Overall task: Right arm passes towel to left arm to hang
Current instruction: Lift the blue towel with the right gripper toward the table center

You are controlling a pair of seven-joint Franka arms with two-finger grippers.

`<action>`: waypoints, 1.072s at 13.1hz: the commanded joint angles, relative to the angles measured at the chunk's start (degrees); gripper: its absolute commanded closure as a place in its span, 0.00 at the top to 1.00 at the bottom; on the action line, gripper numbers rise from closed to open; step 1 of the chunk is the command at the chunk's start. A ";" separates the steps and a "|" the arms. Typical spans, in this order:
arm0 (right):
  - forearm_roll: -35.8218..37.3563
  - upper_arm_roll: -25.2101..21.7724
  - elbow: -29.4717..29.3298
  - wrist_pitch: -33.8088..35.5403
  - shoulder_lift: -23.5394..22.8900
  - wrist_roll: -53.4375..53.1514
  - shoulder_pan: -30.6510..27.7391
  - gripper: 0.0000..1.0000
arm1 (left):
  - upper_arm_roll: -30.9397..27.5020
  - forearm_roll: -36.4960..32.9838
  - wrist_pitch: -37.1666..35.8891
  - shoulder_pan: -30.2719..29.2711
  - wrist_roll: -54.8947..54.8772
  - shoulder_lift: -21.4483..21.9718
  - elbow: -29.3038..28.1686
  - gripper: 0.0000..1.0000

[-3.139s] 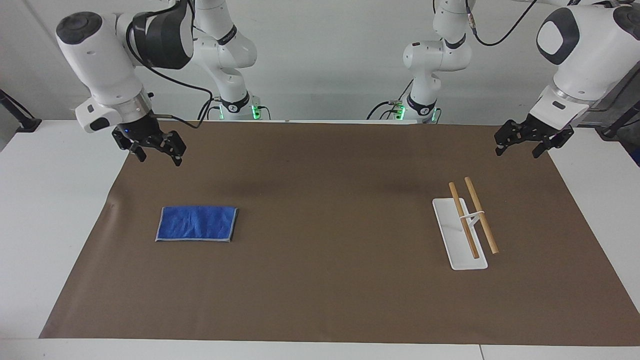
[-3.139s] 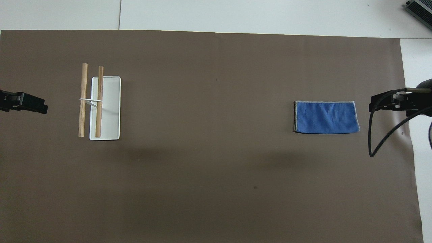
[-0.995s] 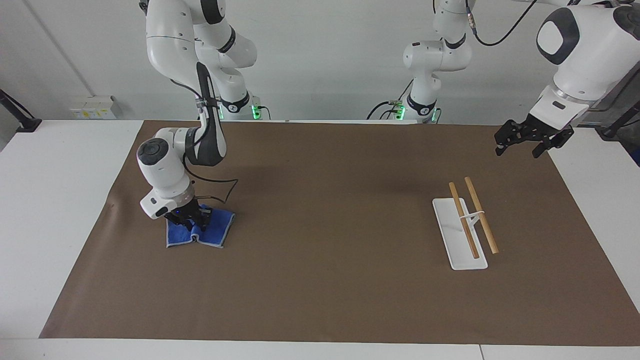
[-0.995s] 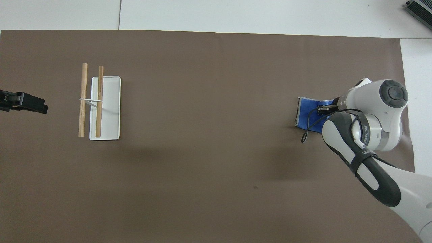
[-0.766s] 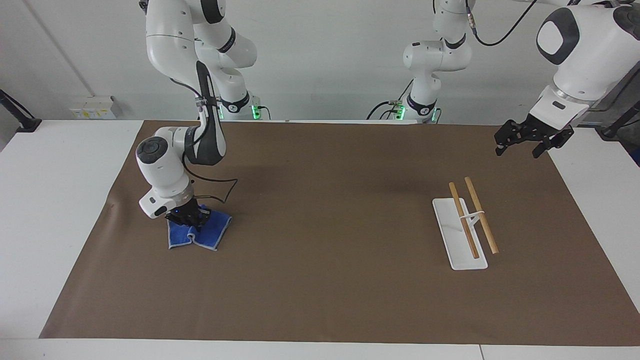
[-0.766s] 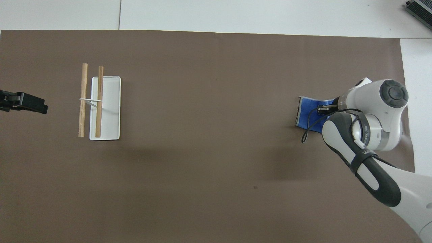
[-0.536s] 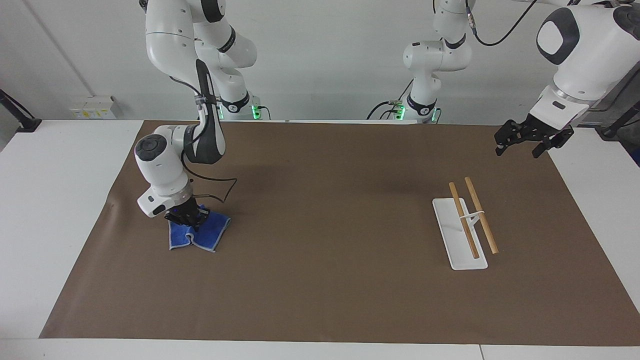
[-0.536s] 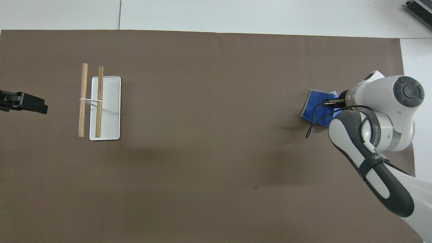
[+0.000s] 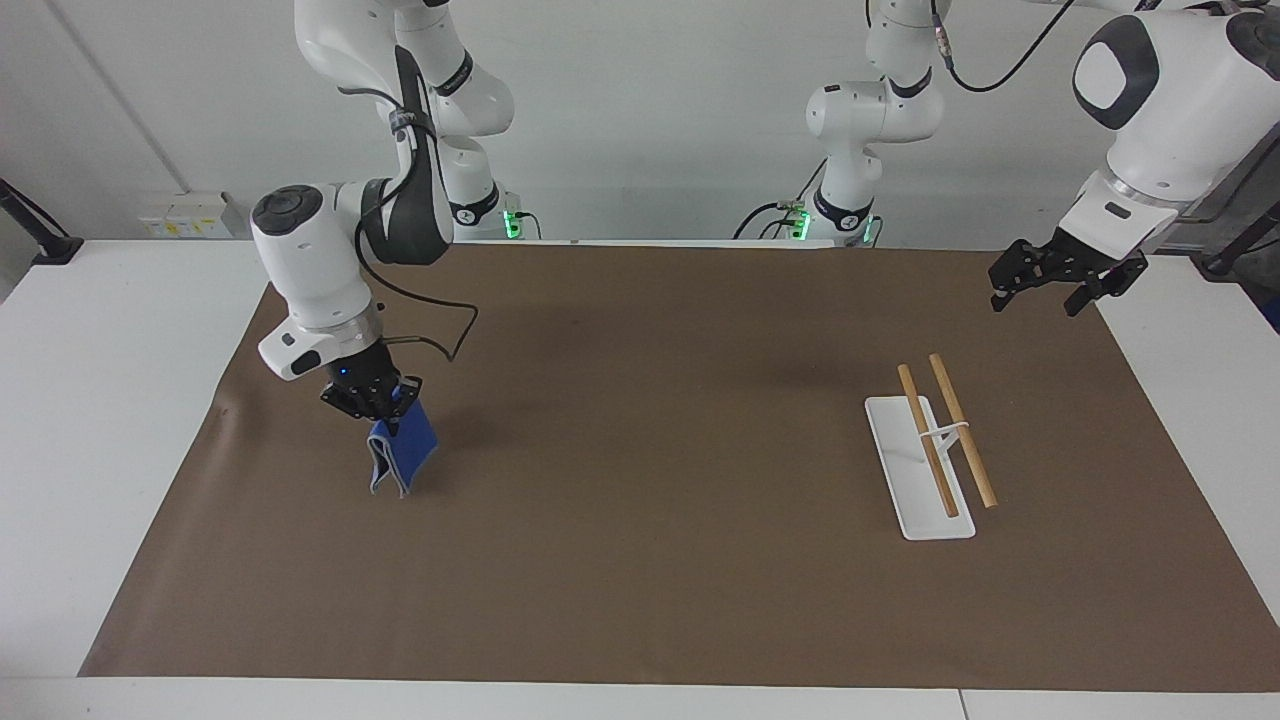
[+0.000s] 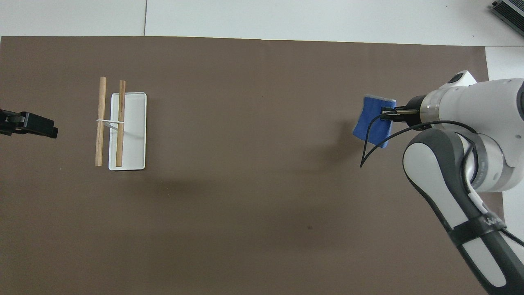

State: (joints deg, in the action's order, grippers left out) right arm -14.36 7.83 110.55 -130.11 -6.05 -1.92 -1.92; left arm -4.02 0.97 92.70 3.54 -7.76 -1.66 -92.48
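Note:
The right arm's gripper [image 9: 374, 404] is shut on the blue towel [image 9: 400, 452], pinching its top so it hangs folded in the air above the brown mat at the right arm's end of the table. In the overhead view the right gripper [image 10: 389, 114] holds the towel [image 10: 372, 125] by its upper part. The left gripper [image 9: 1050, 278] waits raised over the mat's edge at the left arm's end, and only its tip shows in the overhead view [image 10: 32, 125]. It holds nothing.
A white rack base [image 9: 905, 470] with two wooden bars [image 9: 960, 430] on a thin stand sits on the brown mat [image 9: 650, 500] toward the left arm's end; it also shows in the overhead view [image 10: 133, 131]. A loose black cable [image 10: 370, 143] hangs by the right wrist.
The right gripper came down onto the flat towel, shut on it and has lifted it off the mat; the towel now hangs folded. The left arm has not moved.

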 commanded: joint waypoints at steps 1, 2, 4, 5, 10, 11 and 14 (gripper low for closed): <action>-9.50 3.76 -1.73 1.35 0.96 -4.75 -0.55 0.00 | -0.11 0.44 0.90 -0.02 0.55 1.66 -2.00 1.00; -13.20 4.82 -2.78 1.87 1.04 -7.64 -0.55 0.00 | -0.11 0.44 0.90 -0.02 0.55 1.66 -2.00 1.00; -16.65 7.62 -5.24 2.14 0.96 -12.65 -0.55 0.00 | -0.11 0.44 0.90 -0.02 0.55 1.66 -2.00 1.00; -18.84 8.60 -5.69 1.97 0.87 -15.02 -0.55 0.00 | -0.11 0.44 0.90 -0.02 0.55 1.66 -2.00 1.00; -34.74 12.21 -5.78 -0.05 1.04 -15.84 -0.55 0.00 | -0.11 0.44 0.99 -0.02 0.55 1.66 -2.00 1.00; -36.42 12.91 -5.78 -1.36 1.13 -16.01 -0.20 0.00 | -0.03 0.44 0.90 -0.02 0.55 1.66 -2.00 1.00; -45.03 13.44 -5.43 -10.22 0.96 -17.95 4.62 0.00 | -0.11 0.44 0.90 -0.02 0.72 1.66 -2.00 1.00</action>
State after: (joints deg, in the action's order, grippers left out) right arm -55.66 20.63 104.99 -135.59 -5.13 -17.82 0.45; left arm -4.02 0.97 92.70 3.54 -7.74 -1.66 -92.48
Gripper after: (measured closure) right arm 0.960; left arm 0.000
